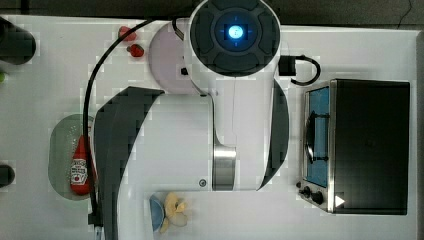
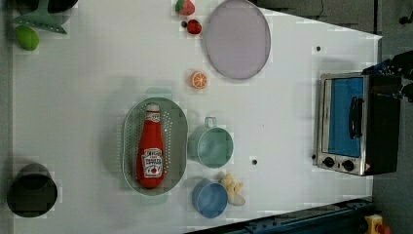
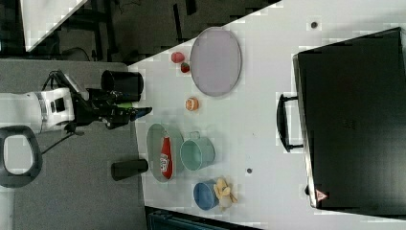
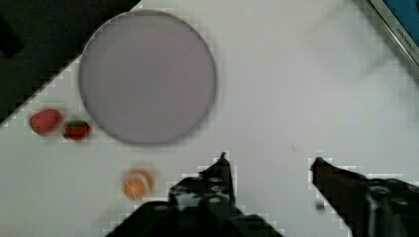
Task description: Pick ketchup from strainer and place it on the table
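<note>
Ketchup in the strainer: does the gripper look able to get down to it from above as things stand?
Probably yes. The ketchup lies alone in the strainer, uncovered, and the green cup stands beside the basin, not over it. The gripper is open, holding nothing.

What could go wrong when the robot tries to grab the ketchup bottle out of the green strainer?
The ketchup lies flat in the strainer, so the fingers might bump its wall or slide off the round bottle. The green cup sits right beside the strainer and could get knocked. The open gripper hangs over the table beside the plate, so it has to travel across first.
</note>
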